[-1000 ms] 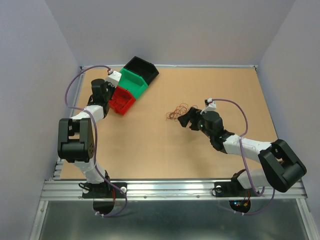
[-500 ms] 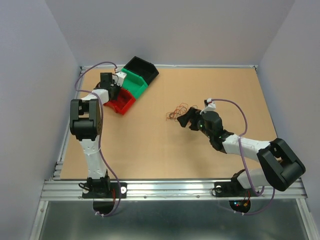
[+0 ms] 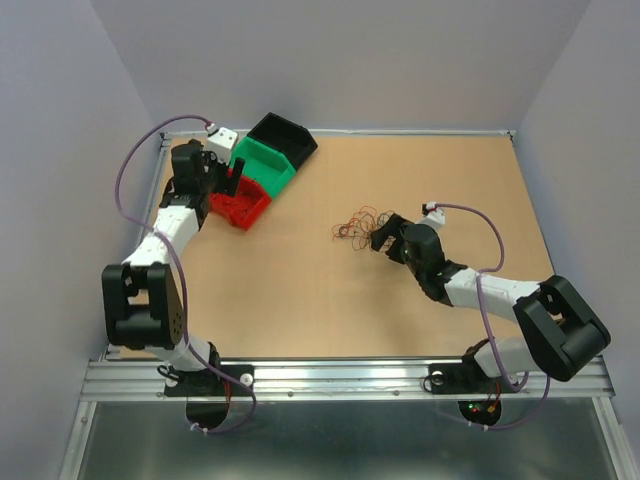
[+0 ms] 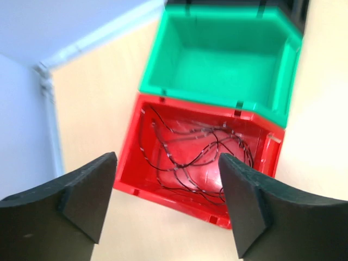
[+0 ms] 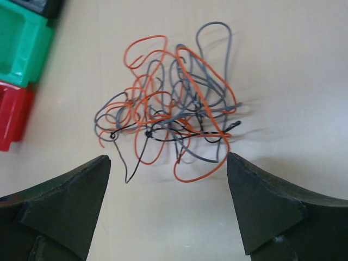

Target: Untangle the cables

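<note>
Tan table (image 3: pixel 300 300) w/ pale lilac walls (image 3: pixel 60 120) on 3 sides, metal rail (image 3: pixel 340 376) along the near edge.

Top view: red bin (image 3: pixel 240 205) sits far-left on the table. Green bin (image 3: pixel 266 166) touches its far side and black bin (image 3: pixel 284 134) comes beyond that, all 3 in a diagonal row. Left gripper (image 3: pixel 230 182) hangs over the red bin's far-left edge; jaw gap can't be read from here. Tangle (image 3: pixel 355 222) of thin curly wires lies on the table well to the right of the red bin, approx. same depth. Right gripper (image 3: pixel 380 237) is just beside the tangle, on the side away from the red bin, pointing back toward it.

Left wrist view: looks down into the red bin (image 4: pixel 163 193). Dark wires (image 4: pixel 190 149) lie curled & loosely spread on its floor. Green bin (image 4: pixel 217 60) butts against the red bin's far wall. Left gripper (image 4: pixel 167 160) jaws are wide apart, fingers (image 4: pixel 81 198) framing the red bin's near side. Height above the bin can't be told.

Right wrist view: tangle (image 5: pixel 168 117) is orange, grey & black strands knotted together on the table, to the right of the red bin (image 5: pixel 13 117). That bin shows at the frame's left edge w/ green bin (image 5: pixel 22 46) next to it. Right gripper (image 5: pixel 168 160) jaws are wide. Fingertips flank the tangle's near loops, w/ one orange loop reaching in btwn them. Contact w/ the wires can't be told.
</note>
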Controlling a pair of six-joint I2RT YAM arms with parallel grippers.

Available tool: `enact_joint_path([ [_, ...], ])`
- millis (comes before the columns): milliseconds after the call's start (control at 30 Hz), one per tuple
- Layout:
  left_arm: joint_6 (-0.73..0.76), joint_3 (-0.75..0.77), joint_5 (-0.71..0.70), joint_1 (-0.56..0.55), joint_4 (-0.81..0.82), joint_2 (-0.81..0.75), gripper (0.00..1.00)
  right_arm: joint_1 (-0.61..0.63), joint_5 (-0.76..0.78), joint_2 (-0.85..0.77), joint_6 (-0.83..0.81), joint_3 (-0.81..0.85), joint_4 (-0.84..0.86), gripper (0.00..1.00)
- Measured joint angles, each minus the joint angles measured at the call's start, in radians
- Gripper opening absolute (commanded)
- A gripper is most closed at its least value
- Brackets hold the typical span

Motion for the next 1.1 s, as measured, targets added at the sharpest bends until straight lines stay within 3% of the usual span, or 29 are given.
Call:
enact_joint_path([
  [67, -0.012, -0.055, 0.014, 0.000, 0.051, -0.098, 0.99, 0.000, 0.054, 0.006, 0.019, 0.000, -0.026, 0.88],
  [267, -0.118, -0.344, 0.032, -0.001, 0.296, -0.437, 0.99, 0.000, 0.132, 0.059, 0.047, 0.023, -0.061, 0.84],
  [433, -0.137, -0.452, 0.187, -0.045, 0.410, -0.549, 0.99, 0.000, 0.085, 0.208, 0.036, 0.115, -0.064, 0.78],
  [567, -0.037, -0.511, 0.243, -0.233, 0.449, -0.526, 0.99, 0.004, 0.036, 0.293, 0.017, 0.175, -0.056, 0.47],
  [700, 0.081, -0.546, 0.241, -0.425, 0.446, -0.392, 0.97, 0.024, -0.011, 0.296, -0.043, 0.177, -0.058, 0.34],
  [767, 0.119, -0.546, 0.230, -0.452, 0.440, -0.316, 0.96, 0.048, -0.048, 0.296, -0.090, 0.177, -0.051, 0.27],
  [900, 0.163, -0.546, 0.202, -0.454, 0.422, -0.218, 0.96, 0.104, -0.086, 0.296, -0.153, 0.179, -0.040, 0.26],
  [1100, 0.201, -0.546, 0.223, -0.452, 0.401, -0.209, 0.95, 0.151, -0.132, 0.324, -0.201, 0.201, -0.026, 0.26],
])
